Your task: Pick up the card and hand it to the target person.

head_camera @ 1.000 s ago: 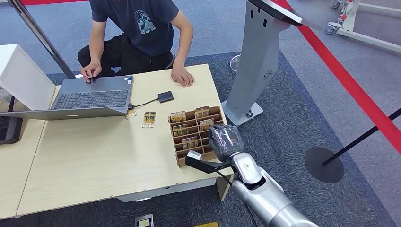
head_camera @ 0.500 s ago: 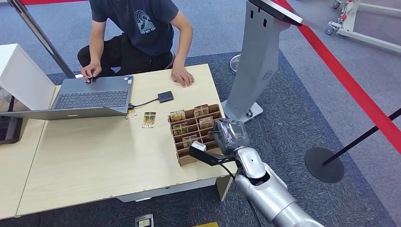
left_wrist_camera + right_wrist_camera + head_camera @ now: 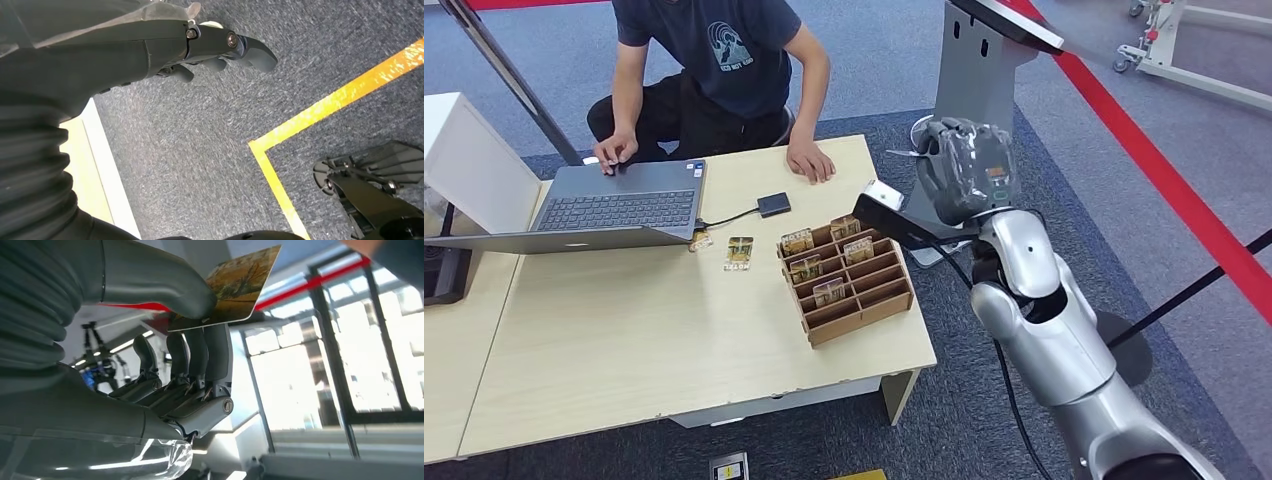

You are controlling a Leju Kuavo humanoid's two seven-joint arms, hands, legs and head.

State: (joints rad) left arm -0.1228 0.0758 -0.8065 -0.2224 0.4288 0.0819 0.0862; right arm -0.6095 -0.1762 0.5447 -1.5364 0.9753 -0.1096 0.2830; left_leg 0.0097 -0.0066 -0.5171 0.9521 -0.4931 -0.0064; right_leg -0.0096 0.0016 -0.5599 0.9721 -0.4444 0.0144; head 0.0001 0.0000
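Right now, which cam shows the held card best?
Right wrist view: the card is close and clear, pinched between the thumb and fingers of the right hand. In the head view it is just a thin sliver beside that hand. The left wrist view looks at carpet.

- looks like a robot demo/test space in an office-type hall
- grey carpet (image 3: pixel 1064 250) with yellow tape line (image 3: pixel 1164 180)
- kiosk stand (image 3: pixel 969 120), laptop (image 3: pixel 614 205) on a desk (image 3: pixel 624 330)

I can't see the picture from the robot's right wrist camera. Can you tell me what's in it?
The robot's right hand pinches a card with a painted picture on it between its thick grey thumb and dark fingers. Behind it are bright windows and a red stripe.
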